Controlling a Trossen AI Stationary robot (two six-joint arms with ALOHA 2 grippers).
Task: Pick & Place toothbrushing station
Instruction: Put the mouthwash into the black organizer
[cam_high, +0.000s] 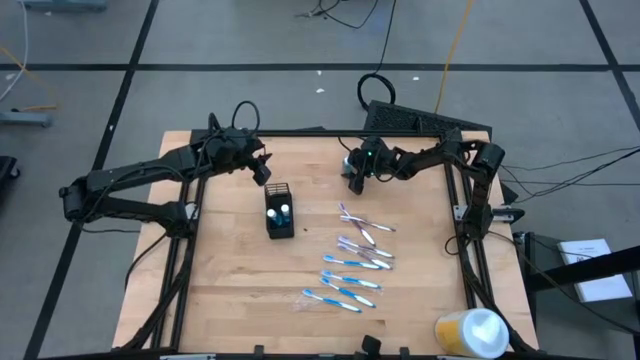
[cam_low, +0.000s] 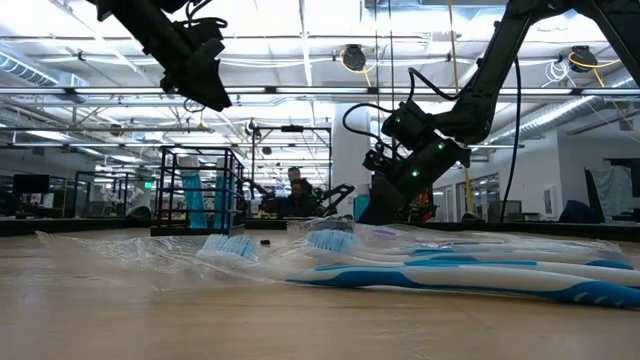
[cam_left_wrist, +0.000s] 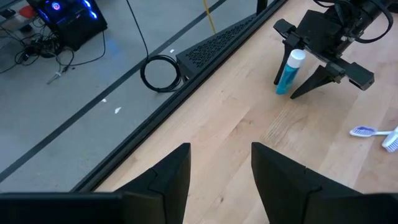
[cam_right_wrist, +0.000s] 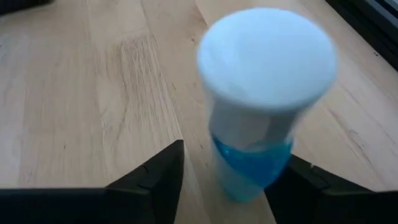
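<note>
The black mesh holder (cam_high: 280, 212) stands upright on the table with blue-and-white tubes (cam_high: 281, 211) in it; the low view shows this holder (cam_low: 197, 195) at the left. Another tube (cam_right_wrist: 261, 93), blue with a white cap, stands upright on the table toward the far edge. My right gripper (cam_right_wrist: 227, 174) is low around it, one finger on each side. Seen from the left wrist, that tube (cam_left_wrist: 289, 71) rises between the fingers. My left gripper (cam_left_wrist: 221, 168) hangs open and empty above the table beside the holder's far left. Several toothbrushes (cam_high: 355, 262) lie flat right of the holder. My right gripper comes at the tube slanting down from the table's right side, around its blue lower body (cam_right_wrist: 249, 171). One finger (cam_right_wrist: 298, 180) lies close against the tube and the other finger (cam_right_wrist: 155, 177) shows a gap. I cannot tell whether the gripper touches the tube.
A yellow-and-white round container (cam_high: 472, 331) lies at the near right corner. The wrapped toothbrushes (cam_low: 450, 270) fill the middle right of the table. A black frame rail (cam_left_wrist: 205, 53) runs along the table's far edge. Bare wood lies left of the holder.
</note>
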